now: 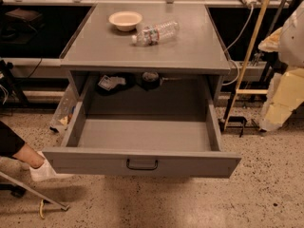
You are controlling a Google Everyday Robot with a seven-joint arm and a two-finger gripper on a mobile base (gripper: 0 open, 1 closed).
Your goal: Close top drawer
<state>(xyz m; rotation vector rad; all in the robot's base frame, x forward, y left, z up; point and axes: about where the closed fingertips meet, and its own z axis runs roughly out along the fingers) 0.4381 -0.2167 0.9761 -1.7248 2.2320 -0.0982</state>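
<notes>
The top drawer point(85, 163) is plain grey, with a dark bar handle point(142, 164). The cabinet top point(190, 46) above it is the same grey and carries a cream bowl point(125, 20) and a clear bottle point(156, 33) with a colourful label. The floor point(190, 203) beneath is beige, speckled dark. The gripper is in view at the right edge.

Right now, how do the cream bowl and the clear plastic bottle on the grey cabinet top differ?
The cream bowl stands upright, mouth up; the clear plastic bottle lies on its side. The bowl is opaque and plain; the bottle is see-through with a coloured label. Both rest on the grey cabinet top, above the open top drawer. The gripper is in view at the right edge.
</notes>
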